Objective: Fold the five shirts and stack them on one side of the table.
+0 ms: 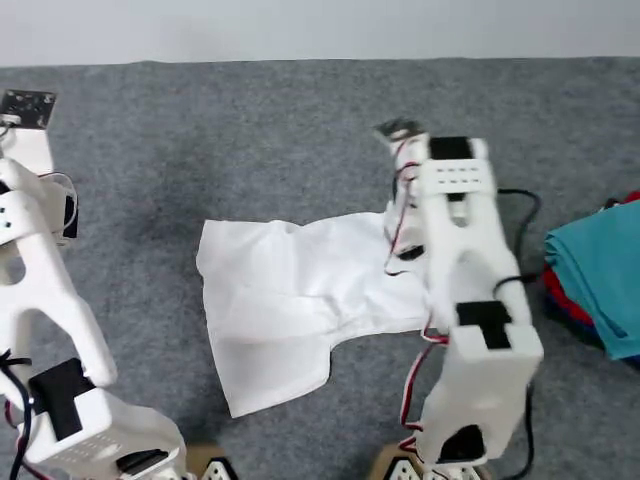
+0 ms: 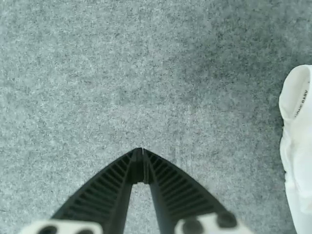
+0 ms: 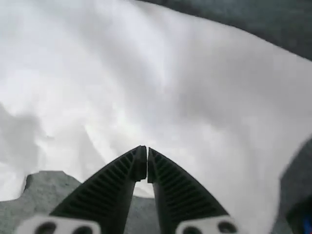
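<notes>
**Item 1, left gripper** (image 2: 142,152). Fingers pressed together along their full length, tips meeting. They hold nothing. It hangs over bare grey table (image 2: 122,63) near the left edge, well to the left of the shirt and apart from it.

**Item 2, right gripper** (image 3: 146,148). Fingers pressed together, no gap at the tips. It is poised over the white cloth close to one of the cloth's borders. Whether any fabric is pinched between the tips cannot be told.

**Item 3, white shirt** (image 1: 285,300). Lies rumpled at mid-table, nearer the near edge than the far one, folded in half lengthwise. Its right portion lies under the right arm (image 1: 470,300).

**Item 4, stack of folded shirts** (image 1: 600,275). At the right edge of the table, teal on top, with red and blue layers showing beneath. Well apart from the white shirt.

**Item 5, left arm** (image 1: 40,290). Stands at the left edge.

**Open room.** A broad strip of grey surface runs along the far edge, where the table meets a pale wall (image 1: 320,25). More bare surface lies between the left arm and the shirt, and a narrower band lies between the right arm and the stack.

**Writing.** A sewn label (image 2: 298,97) sits at the shirt's rolled edge, and its print can be partly read, ending in "BABY".
</notes>
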Available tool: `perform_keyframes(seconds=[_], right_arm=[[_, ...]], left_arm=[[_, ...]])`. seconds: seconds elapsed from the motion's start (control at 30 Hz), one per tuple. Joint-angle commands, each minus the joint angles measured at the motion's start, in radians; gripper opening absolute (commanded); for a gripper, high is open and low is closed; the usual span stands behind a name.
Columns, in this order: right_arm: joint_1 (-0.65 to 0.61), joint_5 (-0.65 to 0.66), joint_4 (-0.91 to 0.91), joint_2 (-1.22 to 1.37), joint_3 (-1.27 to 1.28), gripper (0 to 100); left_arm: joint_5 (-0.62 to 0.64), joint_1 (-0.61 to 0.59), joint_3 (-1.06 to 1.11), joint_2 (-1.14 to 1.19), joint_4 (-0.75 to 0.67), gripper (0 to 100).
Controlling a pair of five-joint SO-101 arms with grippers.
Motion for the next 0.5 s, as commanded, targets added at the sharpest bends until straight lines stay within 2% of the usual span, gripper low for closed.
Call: perform_keyframes(seconds=[0.0,0.17,0.47], right_arm=[[-0.051,0.009,-0.018,0.079,-0.008,1.0],[-0.099,0.015,0.002,0.199,-0.008,1.0],[-0.133,0.020,0.124,0.185,-0.008,0.9]], left_arm=[[0.003,0.002,-0.004,-0.043,-0.011,0],[0.003,0.003,-0.004,-0.043,-0.011,0],[0.008,0.005,-0.004,-0.043,-0.014,0]])
